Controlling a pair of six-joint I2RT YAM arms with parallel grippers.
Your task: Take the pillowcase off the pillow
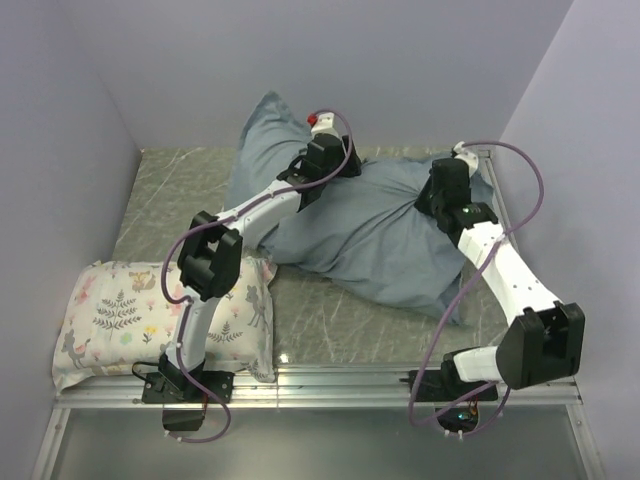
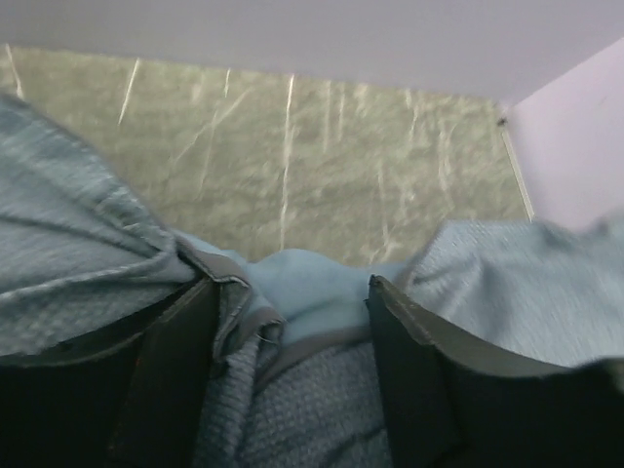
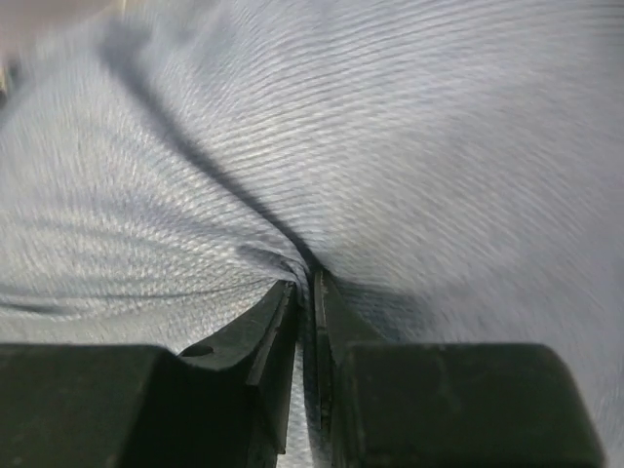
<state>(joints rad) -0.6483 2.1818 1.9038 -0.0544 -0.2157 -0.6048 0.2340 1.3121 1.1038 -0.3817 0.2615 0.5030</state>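
Here pillowcase (image 1: 370,235) pinched in right hand (image 3: 304,285), bunched between parted left hand (image 2: 290,297).

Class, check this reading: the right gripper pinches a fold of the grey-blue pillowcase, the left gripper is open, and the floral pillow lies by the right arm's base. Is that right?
No. The floral pillow lies by the left arm's base, not the right; the top view shows it. The rest holds: the right gripper pinches a fold of the pillowcase and the left gripper is open.
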